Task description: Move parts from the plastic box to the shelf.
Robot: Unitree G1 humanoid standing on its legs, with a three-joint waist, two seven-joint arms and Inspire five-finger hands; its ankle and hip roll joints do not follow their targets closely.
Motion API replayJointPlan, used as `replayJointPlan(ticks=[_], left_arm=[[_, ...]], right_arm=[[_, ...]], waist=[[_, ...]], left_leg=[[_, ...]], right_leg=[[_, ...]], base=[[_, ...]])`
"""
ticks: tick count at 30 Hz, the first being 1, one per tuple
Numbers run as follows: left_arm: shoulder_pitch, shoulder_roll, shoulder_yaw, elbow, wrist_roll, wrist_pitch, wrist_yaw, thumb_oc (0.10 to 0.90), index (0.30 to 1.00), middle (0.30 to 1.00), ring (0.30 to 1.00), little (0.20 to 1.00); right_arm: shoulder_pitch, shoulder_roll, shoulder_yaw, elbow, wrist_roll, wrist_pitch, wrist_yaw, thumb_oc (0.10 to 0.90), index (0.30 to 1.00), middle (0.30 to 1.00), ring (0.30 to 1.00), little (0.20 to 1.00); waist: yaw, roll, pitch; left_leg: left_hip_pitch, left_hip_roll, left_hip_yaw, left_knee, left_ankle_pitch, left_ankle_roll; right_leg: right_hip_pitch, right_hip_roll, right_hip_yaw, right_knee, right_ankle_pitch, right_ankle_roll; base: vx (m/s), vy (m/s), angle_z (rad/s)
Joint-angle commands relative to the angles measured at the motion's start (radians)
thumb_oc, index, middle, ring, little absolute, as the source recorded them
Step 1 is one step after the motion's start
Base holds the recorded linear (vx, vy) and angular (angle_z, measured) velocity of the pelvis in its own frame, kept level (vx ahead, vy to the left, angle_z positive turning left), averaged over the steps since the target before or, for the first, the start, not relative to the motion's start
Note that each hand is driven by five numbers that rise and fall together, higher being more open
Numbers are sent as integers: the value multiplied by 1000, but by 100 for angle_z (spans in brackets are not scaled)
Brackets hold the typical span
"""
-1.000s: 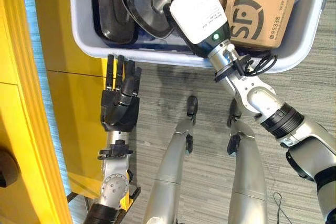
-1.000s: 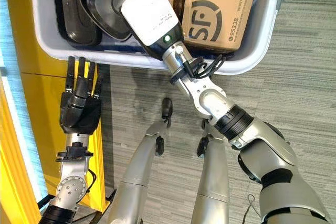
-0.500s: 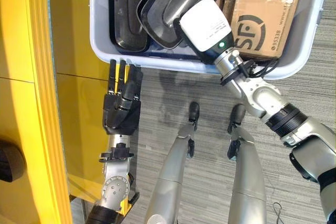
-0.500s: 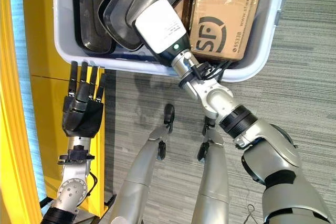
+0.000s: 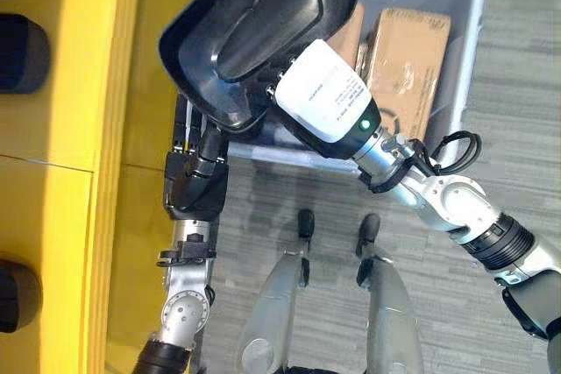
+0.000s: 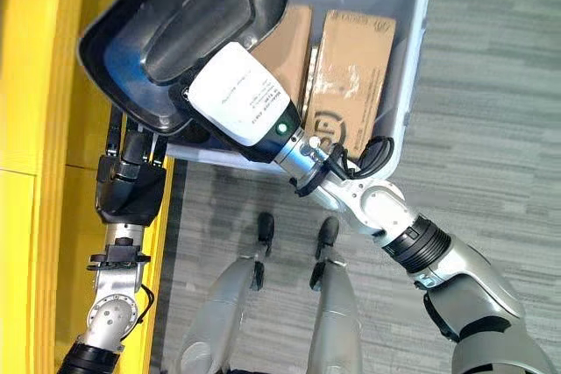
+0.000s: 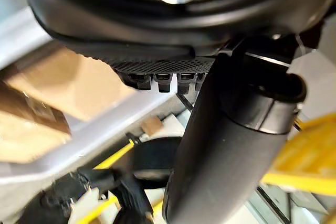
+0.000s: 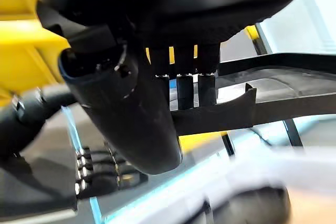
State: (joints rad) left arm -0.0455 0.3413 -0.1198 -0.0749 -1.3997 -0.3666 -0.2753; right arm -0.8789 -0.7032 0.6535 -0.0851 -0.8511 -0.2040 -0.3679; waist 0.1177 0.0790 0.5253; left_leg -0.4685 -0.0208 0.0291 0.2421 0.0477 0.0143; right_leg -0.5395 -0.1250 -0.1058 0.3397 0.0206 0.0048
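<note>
My right hand point(image 5: 326, 101) is shut on a large black moulded part point(image 5: 254, 28) and holds it up over the near left corner of the grey plastic box point(image 5: 469, 50), beside the yellow shelf point(image 5: 83, 129). In the right wrist view its thumb point(image 8: 131, 119) and fingers point(image 8: 184, 85) pinch the part's rim point(image 8: 262, 109). My left hand point(image 5: 197, 188) stands open below the part at the shelf's edge. Its fingers are straight and their tips are hidden under the part.
Two cardboard cartons point(image 5: 408, 63) lie in the box. Dark rounded objects point(image 5: 22, 52) sit on the yellow shelf at the far left, another point(image 5: 16, 297) lower down. Grey striped floor point(image 5: 517, 155) lies to the right of the box.
My right hand has lifted the black part out of the box and carried it left towards the shelf, over my left hand's fingertips. The whole view has shifted too.
</note>
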Motion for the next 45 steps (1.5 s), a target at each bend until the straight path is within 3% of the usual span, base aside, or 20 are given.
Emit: replayJointPlan(ticks=[1, 10, 13, 16, 20, 21, 25, 27, 29, 31, 36, 41, 45], left_arm=[[19, 37, 53, -84, 62, 3, -49, 900, 1000, 1000, 1000, 1000], [41, 6, 60, -42, 80, 64, -38, 900, 1000, 1000, 1000, 1000], [50, -7, 44, -22, 145, 115, -23, 900, 1000, 1000, 1000, 1000], [49, -7, 9, 6, 206, 161, -50, 900, 1000, 1000, 1000, 1000], [72, -8, 8, 9, 239, 193, -69, 900, 1000, 1000, 1000, 1000], [84, -5, 2, 4, 249, 204, -101, 900, 1000, 1000, 1000, 1000], [101, 20, -12, -26, 298, 218, -170, 900, 1000, 1000, 1000, 1000], [95, 34, -35, -25, 369, 204, -245, 900, 1000, 1000, 1000, 1000], [82, 43, -50, -27, 388, 182, -258, 900, 1000, 1000, 1000, 1000], [45, 61, -70, -38, 375, 108, -216, 900, 1000, 1000, 1000, 1000], [11, 66, -53, -54, 397, 31, -138, 900, 1000, 1000, 1000, 1000], [32, 113, 4, -103, 447, -1, -87, 900, 1000, 1000, 1000, 1000], [54, 152, 61, -172, 550, -15, -65, 900, 1000, 1000, 1000, 1000]], right_arm=[[-71, 36, -104, -247, 79, -59, -38, 400, 300, 300, 300, 300], [20, 40, -143, -258, 136, -53, -49, 400, 300, 300, 300, 300], [66, 66, -160, -267, 169, -24, -27, 400, 300, 300, 300, 300], [105, 88, -154, -276, 186, 23, 7, 400, 300, 300, 300, 300], [147, 76, -147, -295, 213, 7, 12, 400, 300, 300, 300, 300], [162, 78, -146, -302, 225, -3, 18, 400, 300, 300, 300, 300], [182, 70, -151, -288, 262, -22, 9, 400, 300, 300, 300, 300], [218, 59, -173, -279, 272, -26, -4, 400, 300, 300, 300, 300], [235, 49, -188, -271, 276, -37, -12, 400, 300, 300, 300, 300], [266, 13, -212, -243, 297, -67, -28, 400, 300, 300, 300, 300], [320, -12, -247, -235, 314, -95, -37, 400, 300, 300, 300, 300], [428, -7, -320, -238, 325, -133, -51, 400, 300, 300, 300, 300], [517, 30, -368, -246, 317, -111, -74, 400, 300, 300, 300, 300]], waist=[[-9, -21, -29], [-19, -49, -143], [-31, -57, -191], [-45, -56, -236], [-42, -48, -252], [-42, -41, -255], [-40, -28, -257], [-60, -21, -266], [-74, -19, -273], [-108, -21, -290], [-150, -25, -304], [-143, -31, -320], [-96, -56, -344]], left_leg=[[94, 36, -34, 3, -105, -7], [239, 34, -32, -92, -115, -7], [298, 30, -72, -133, -109, 3], [339, 32, -130, -181, -93, -4], [346, 40, -161, -176, -83, -12], [347, 49, -176, -185, -67, -17], [353, 76, -180, -220, -25, -35], [346, 113, -100, -216, -6, -55], [350, 127, -65, -199, -12, -59], [376, 149, 13, -111, -58, -58], [448, 202, 87, 5, -51, -68], [533, 145, 90, -108, -146, -39], [543, 68, 58, -172, -174, -7]], right_leg=[[193, -40, 22, -148, -42, 64], [346, -27, 48, -271, -14, 73], [390, -15, 108, -261, -20, 80], [426, 34, 162, -246, -51, 64], [444, 55, 146, -210, -91, 41], [441, 71, 136, -171, -123, 21], [455, 84, 114, -138, -154, 0], [476, 61, 79, -143, -154, 1], [482, 47, 67, -145, -153, 3], [482, -2, 54, -136, -144, 9], [490, -48, 31, -125, -127, 18], [521, -95, 13, -182, -63, 85], [562, -139, -12, -321, 53, 151]], base=[[91, -7, -11], [121, -7, -12], [176, -135, 0], [170, -235, 51], [98, -167, 67], [52, -152, 26], [10, -61, 30], [-60, 12, 26], [-94, 81, 64], [-170, 252, 107], [-130, 315, 74], [-96, 388, 62], [-166, 444, 52]])
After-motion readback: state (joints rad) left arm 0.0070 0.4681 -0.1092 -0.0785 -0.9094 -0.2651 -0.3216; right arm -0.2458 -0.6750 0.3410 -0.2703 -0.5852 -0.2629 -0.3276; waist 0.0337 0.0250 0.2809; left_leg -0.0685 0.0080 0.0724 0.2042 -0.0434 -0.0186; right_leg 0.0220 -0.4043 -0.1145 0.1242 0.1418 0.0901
